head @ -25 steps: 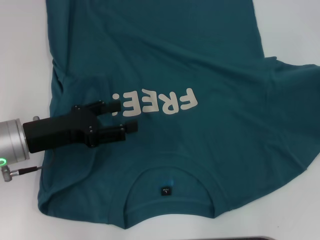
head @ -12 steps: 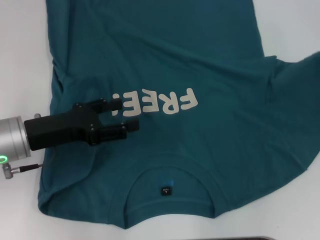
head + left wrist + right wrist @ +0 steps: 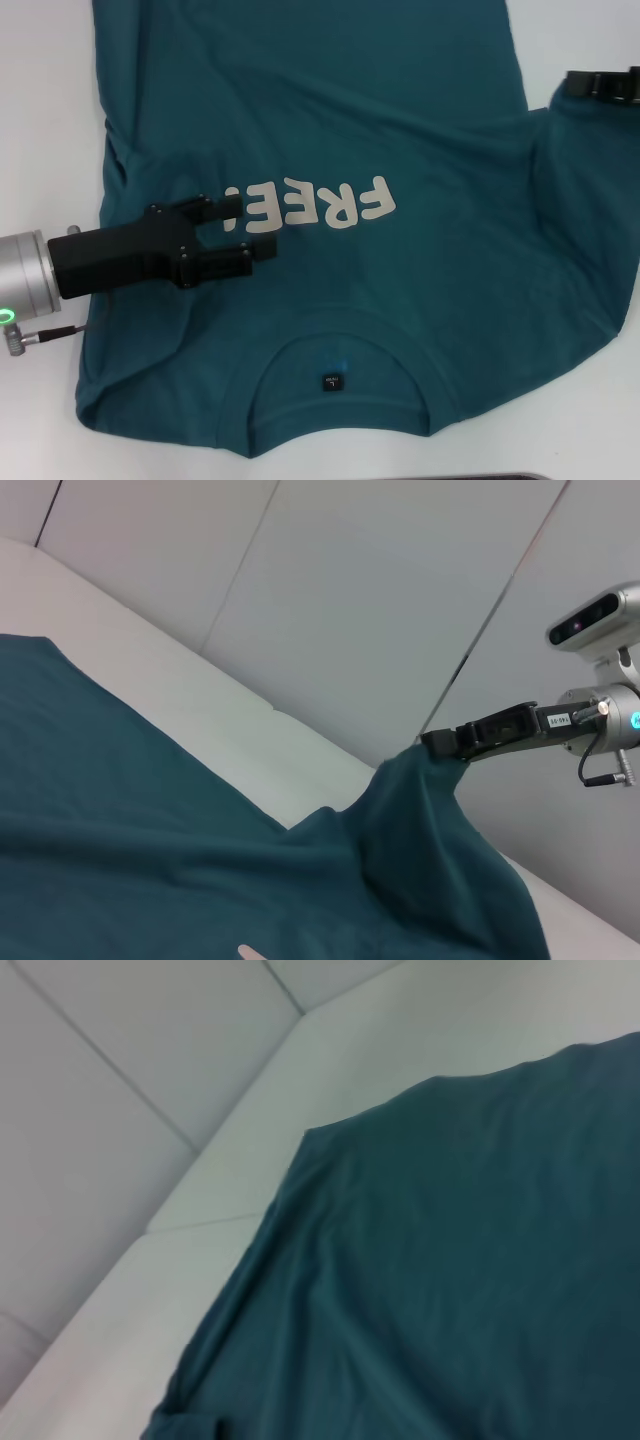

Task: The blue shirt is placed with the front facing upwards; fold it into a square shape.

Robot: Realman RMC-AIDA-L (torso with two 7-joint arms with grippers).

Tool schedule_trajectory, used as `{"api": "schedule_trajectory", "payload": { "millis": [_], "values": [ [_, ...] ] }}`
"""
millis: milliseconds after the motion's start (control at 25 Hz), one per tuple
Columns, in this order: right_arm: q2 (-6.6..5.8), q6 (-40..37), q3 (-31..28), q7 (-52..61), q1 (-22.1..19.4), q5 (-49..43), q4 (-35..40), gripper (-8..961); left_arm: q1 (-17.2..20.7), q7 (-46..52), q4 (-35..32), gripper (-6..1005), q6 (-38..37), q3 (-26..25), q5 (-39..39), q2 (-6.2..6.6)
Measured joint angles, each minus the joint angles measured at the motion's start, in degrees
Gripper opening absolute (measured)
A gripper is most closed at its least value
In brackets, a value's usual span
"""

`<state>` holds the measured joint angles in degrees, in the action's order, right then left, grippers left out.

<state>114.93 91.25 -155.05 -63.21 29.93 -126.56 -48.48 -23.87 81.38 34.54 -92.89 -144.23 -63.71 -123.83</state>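
The blue shirt [image 3: 400, 260] lies flat on the white table [image 3: 40, 120] with its front up. Its round collar [image 3: 340, 395] is nearest to me, and the body runs away to the far side. The cream letters [image 3: 315, 207] sit in the middle of the chest.

My left gripper [image 3: 245, 232] hangs just over the chest, by the left end of the letters. Its two black fingers are apart and hold nothing. The left sleeve looks like it is already tucked in under it, with a bunched edge there.

Farther off on the right, my right gripper [image 3: 600, 84] is pinched shut on the right sleeve [image 3: 575, 180]. In the left wrist view I can see that right gripper [image 3: 470, 742] lifting the cloth into a soft peak, up off the table.

I think the job now is to bring this sleeve over onto the chest. To do it well, I should keep my pinch tight and lift only a little. Then I should carry the sleeve straight to the left, so the fold line runs even from the shoulder to the far hem. I should lay it down flat before I let go. My left gripper may need to get out of the way first.

The shirt is soft and floppy cotton. It sags and makes long wrinkles where I pull it. The collar is ribbed and has a small dark label [image 3: 332, 382]. The table is smooth and plain.
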Motion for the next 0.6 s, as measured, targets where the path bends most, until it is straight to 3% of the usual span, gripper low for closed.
{"api": "schedule_trajectory", "payload": {
  "millis": [200, 600],
  "values": [
    [1.36, -1.82, 2.88, -0.05, 1.46, 0.0, 0.85, 45, -0.07, 0.0, 0.0, 875, 0.3, 0.0, -0.06, 0.0],
    [2.52, -7.89, 7.78, -0.94, 4.72, 0.4, 5.57, 49, -0.14, 0.0, 0.0, 874, 0.47, 0.0, -0.21, 0.02]
  ]
}}
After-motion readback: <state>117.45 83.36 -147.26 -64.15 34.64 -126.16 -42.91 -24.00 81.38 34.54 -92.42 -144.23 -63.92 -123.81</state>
